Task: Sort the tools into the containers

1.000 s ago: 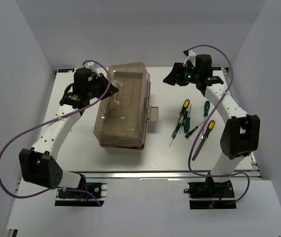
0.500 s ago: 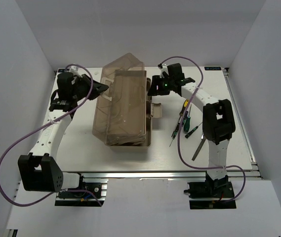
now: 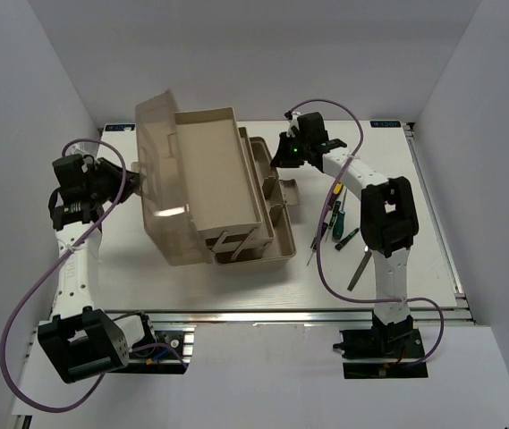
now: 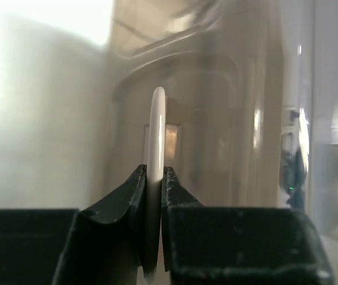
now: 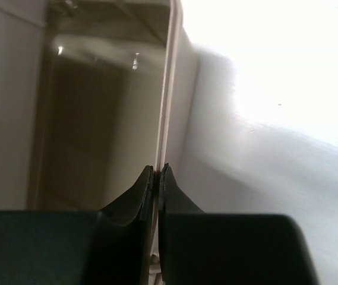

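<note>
The toolbox [image 3: 236, 255] stands open, its beige trays [image 3: 214, 170] stepped out and the smoky brown lid [image 3: 157, 152] swung over to the left. My left gripper [image 3: 127, 181] [image 4: 153, 178] is shut on the lid's pale handle [image 4: 157, 124]. At the box's far right side my right gripper [image 3: 277, 161] [image 5: 157, 172] is shut on a tray's thin beige wall [image 5: 170, 83]. The tools lie on the table right of the box: yellow-and-black screwdrivers [image 3: 334, 200], green ones [image 3: 347, 236], a slim one [image 3: 317, 241] and a file [image 3: 361, 268].
The white table [image 3: 433, 223] ends at a metal rail [image 3: 308, 315] along the near edge. Grey walls close in the left, right and back. A beige latch [image 3: 287, 193] sticks out of the box's right side, close to the tools.
The lid has swung up and over to the left with my left gripper, and the trays have spread out. My right gripper has closed on the tray's wall.
</note>
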Tool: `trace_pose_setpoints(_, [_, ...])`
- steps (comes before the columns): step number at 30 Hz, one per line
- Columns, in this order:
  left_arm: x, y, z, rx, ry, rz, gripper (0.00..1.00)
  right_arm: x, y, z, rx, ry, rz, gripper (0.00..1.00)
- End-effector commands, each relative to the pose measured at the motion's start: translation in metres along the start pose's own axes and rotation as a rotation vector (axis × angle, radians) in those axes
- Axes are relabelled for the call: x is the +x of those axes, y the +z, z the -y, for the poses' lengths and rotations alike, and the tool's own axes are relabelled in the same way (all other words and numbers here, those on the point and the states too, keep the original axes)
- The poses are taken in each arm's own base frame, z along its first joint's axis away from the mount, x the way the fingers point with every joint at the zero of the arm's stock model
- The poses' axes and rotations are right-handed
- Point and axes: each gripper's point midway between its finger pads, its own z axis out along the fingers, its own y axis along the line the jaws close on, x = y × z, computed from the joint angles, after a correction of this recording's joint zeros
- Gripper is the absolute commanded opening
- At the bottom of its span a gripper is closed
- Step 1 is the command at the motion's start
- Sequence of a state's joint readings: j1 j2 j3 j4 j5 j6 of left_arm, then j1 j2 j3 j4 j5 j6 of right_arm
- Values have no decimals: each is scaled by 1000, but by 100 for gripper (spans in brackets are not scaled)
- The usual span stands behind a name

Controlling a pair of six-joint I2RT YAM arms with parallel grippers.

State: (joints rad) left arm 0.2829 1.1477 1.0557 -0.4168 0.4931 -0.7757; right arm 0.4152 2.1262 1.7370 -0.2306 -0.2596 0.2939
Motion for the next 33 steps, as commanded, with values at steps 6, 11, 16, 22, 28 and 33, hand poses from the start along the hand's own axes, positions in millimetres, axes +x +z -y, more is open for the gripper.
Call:
trace_pose_setpoints(6, [-49,-33,-63,-377,112,269,43,-28,-5,51,99,-30,66,0])
trace_pose_setpoints(11, [-35,-23,-94,-452,95,225,67,-17,-2,35,11,-23,30,5])
trace_pose_setpoints(16, [-32,-22,-108,-500,78,213,71,-9,-3,17,-62,-23,5,13])
trace_pose_setpoints(22, [-55,-47,-89,-520,90,315,66,-11,-13,-10,-195,-77,-8,39])
trace_pose_setpoints(28, [-89,-108,19,-210,191,536,32,-68,-79,-34,-220,-363,149,83])
trace_pose_setpoints(33, [-71,-128,96,106,313,465,70,-88,-129,14,-29,-409,246,89])
